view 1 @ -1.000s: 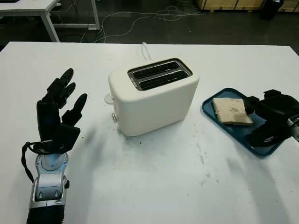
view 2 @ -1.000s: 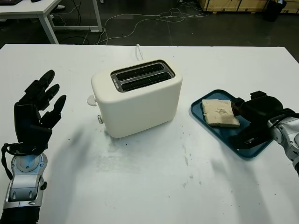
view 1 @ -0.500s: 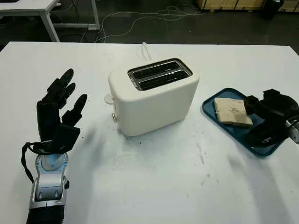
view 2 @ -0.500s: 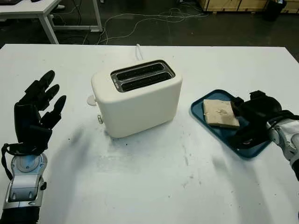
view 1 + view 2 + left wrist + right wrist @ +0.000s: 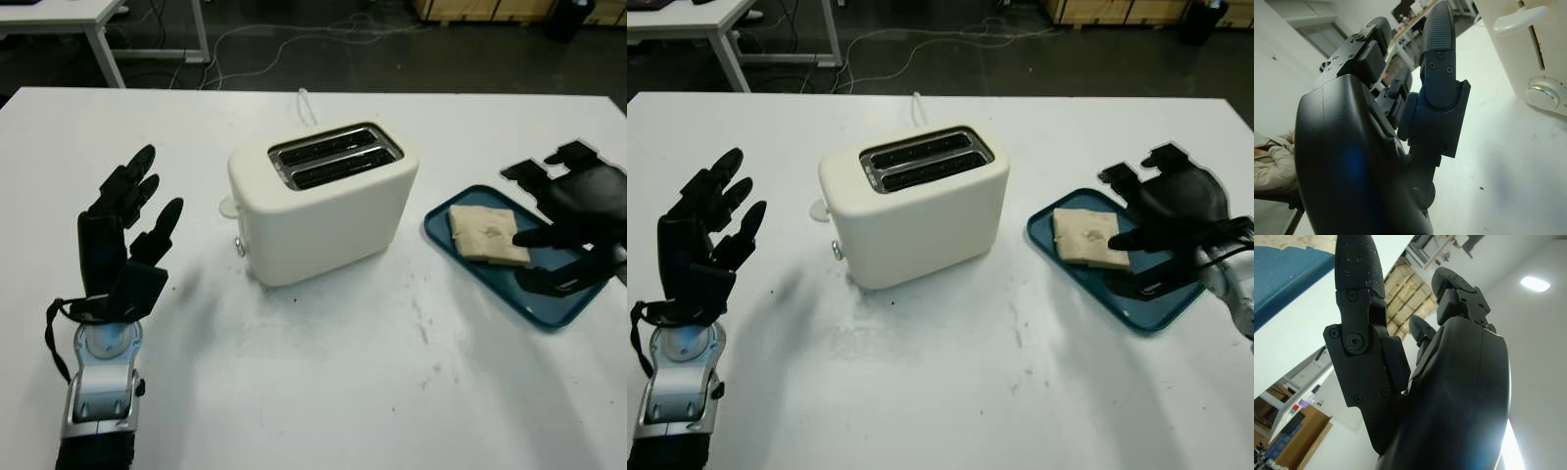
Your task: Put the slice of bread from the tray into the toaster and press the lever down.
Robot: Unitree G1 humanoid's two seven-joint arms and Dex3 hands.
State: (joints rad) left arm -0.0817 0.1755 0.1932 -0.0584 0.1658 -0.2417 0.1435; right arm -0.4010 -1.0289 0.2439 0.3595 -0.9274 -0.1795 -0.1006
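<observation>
A cream two-slot toaster point(image 5: 323, 201) stands mid-table, both slots empty, its lever point(image 5: 228, 207) up on the left end face. A slice of bread point(image 5: 487, 234) lies flat in the blue tray point(image 5: 549, 302) to the right. My right hand point(image 5: 563, 211) hovers open above the tray's right part, beside the bread and not touching it; the tray's edge point(image 5: 1283, 279) shows behind it in the right wrist view. At the table's left, well clear of the toaster, my left hand point(image 5: 122, 230) is raised and open. The left wrist view shows the lever point(image 5: 1518, 17) and a dial point(image 5: 1543, 94).
The toaster's white cord point(image 5: 306, 106) runs back over the far table edge. Cables lie on the dark floor beyond, and another table point(image 5: 59, 15) stands at the back left. Bare white tabletop lies in front of the toaster.
My right hand has lifted off the tray's right side, risen and uncurled, and now hovers above the tray next to the bread. The left hand has not moved.
</observation>
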